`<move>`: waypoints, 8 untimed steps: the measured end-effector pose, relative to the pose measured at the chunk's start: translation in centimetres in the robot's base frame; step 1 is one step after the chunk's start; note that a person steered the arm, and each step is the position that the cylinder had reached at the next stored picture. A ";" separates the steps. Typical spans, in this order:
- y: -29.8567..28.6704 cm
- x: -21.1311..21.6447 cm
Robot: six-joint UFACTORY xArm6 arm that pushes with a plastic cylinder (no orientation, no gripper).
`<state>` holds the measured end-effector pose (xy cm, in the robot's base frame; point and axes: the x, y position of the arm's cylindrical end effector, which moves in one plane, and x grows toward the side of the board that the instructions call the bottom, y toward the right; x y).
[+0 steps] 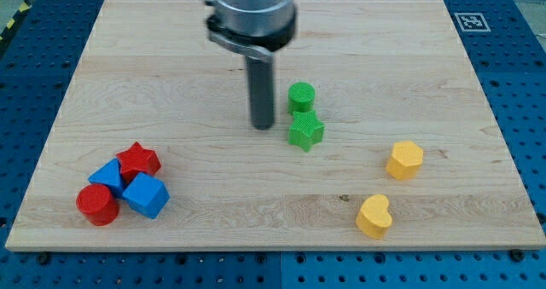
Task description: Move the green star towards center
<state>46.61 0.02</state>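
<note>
The green star (305,131) lies just right of the board's middle. A green cylinder (301,96) stands right above it, touching or nearly touching it. My tip (262,125) is down on the board just left of the green star, a small gap apart from it, and level with the seam between star and cylinder.
The wooden board (171,67) carries a cluster at the bottom left: a red star (138,160), a blue triangular block (108,175), a blue cube (145,195) and a red cylinder (97,205). A yellow hexagon and a yellow heart sit at the right (404,159) and bottom right (374,216).
</note>
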 end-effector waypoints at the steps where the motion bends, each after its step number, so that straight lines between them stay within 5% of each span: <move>1: 1.4 0.0; 3: 1.4 2.0; 8: 11.9 4.9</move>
<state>51.51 11.94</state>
